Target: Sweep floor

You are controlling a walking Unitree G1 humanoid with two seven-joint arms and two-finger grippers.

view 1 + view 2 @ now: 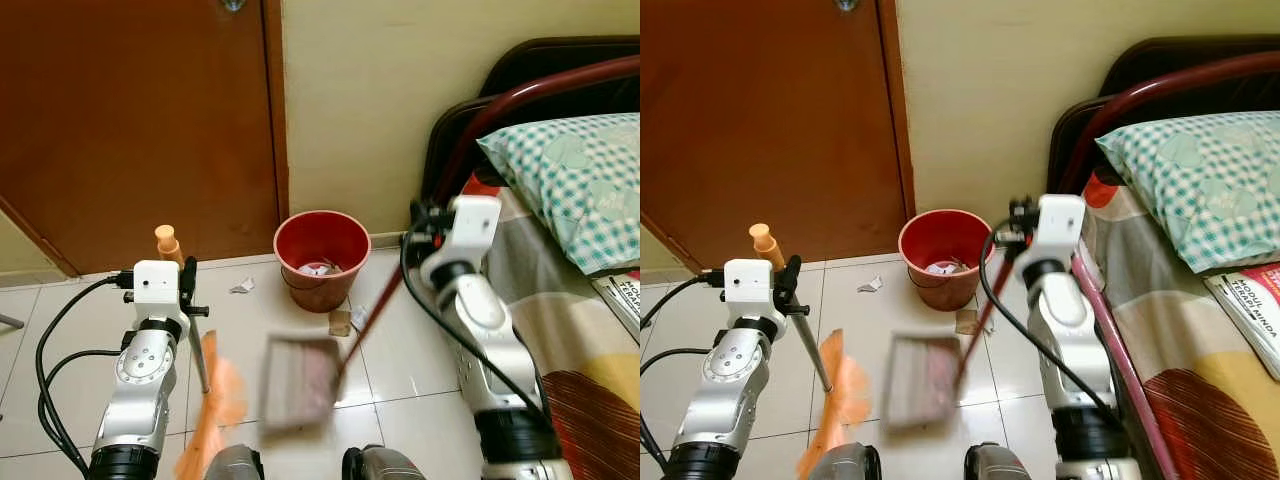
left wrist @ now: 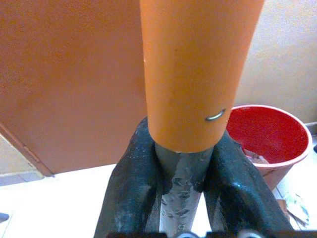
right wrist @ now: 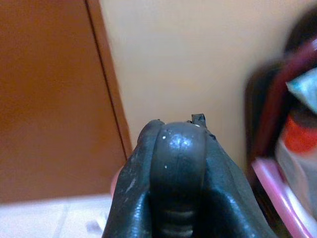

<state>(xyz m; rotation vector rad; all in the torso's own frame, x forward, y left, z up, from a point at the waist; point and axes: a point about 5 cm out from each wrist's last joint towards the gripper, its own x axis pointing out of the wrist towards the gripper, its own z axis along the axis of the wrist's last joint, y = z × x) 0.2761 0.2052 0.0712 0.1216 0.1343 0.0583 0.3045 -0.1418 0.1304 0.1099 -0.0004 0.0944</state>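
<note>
Gripping the broom handle (image 1: 190,330) just under its orange end cap (image 2: 198,74), the left gripper (image 2: 181,188) has both black fingers (image 2: 131,193) pressed against the grey shaft, and the orange bristles (image 1: 215,400) blur over the white tiled floor (image 1: 90,320) beside the robot's left arm. The right gripper (image 3: 176,173) is pinched around the rounded dark top of the dustpan handle (image 1: 375,305), a dark red rod slanting down to the grey dustpan (image 1: 298,380), which is blurred above the tiles between the two arms. A red bucket (image 1: 322,258) with scraps inside stands by the wall next to the brown door (image 1: 140,120). Paper bits (image 1: 241,286) lie on the floor near the bucket. A bed (image 1: 590,330) with a checked pillow (image 1: 575,180) lies on the right.
</note>
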